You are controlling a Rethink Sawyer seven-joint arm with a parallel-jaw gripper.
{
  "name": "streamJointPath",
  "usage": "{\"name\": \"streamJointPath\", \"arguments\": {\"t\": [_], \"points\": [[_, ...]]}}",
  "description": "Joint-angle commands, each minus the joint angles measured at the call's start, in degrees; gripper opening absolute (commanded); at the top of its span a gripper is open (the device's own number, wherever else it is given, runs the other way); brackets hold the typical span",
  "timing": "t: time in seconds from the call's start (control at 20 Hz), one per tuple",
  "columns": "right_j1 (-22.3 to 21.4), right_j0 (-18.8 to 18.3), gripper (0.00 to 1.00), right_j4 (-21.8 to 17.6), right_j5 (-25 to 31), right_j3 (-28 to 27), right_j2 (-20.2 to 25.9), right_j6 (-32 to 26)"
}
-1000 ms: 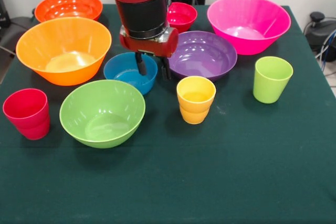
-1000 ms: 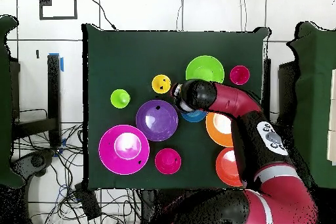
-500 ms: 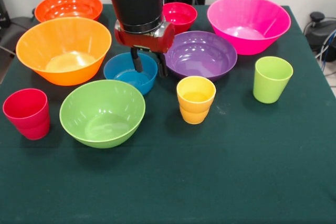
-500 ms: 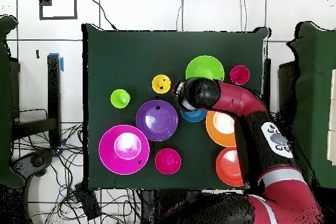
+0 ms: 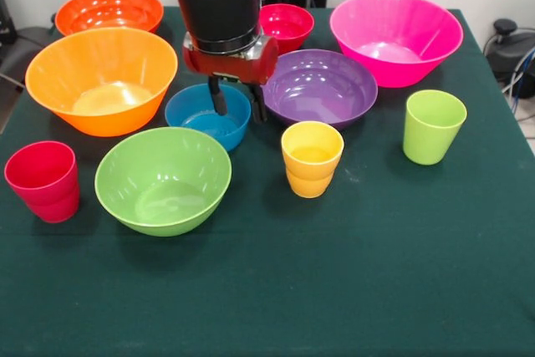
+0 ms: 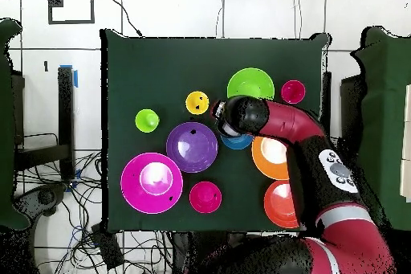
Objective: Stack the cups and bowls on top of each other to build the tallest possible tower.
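Note:
My gripper (image 5: 239, 104) is open and hangs low over the right rim of the small blue bowl (image 5: 201, 119). One finger is inside the bowl, the other outside it, toward the purple bowl (image 5: 322, 87). Around them stand the lime green bowl (image 5: 163, 180), light orange bowl (image 5: 102, 79), red-orange bowl (image 5: 109, 10), small red bowl (image 5: 287, 24) and pink bowl (image 5: 395, 35). The red cup (image 5: 43, 180), yellow cup (image 5: 311, 158) and lime green cup (image 5: 433, 126) stand upright in the front row. Each piece stands alone, and no tower is in view. In the overhead view the wrist (image 6: 241, 116) hides the fingers.
A dark green cloth (image 5: 334, 290) covers the table, with bare cloth along the near edge. The arm (image 6: 305, 138) passes above the light orange bowl (image 6: 269, 158) and red-orange bowl (image 6: 281, 202). Cables lie on the floor beside the table.
Over the last second the gripper rose a little and shifted slightly left above the blue bowl. It is moving slowly now. No bowl or cup moved.

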Motion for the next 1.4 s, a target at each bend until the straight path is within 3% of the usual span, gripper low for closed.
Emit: {"name": "streamJointPath", "arguments": {"t": [0.05, 0.4, 1.4], "points": [[4.97, -0.51, 1.00, -6.46, -2.15, 1.55, 3.72, -7.74], [7.51, -1.51, 1.00, -8.75, -5.79, 1.88, 3.94, -6.83], [8.21, -2.80, 1.00, -12.18, -4.40, 0.73, 3.63, -6.92]]}}
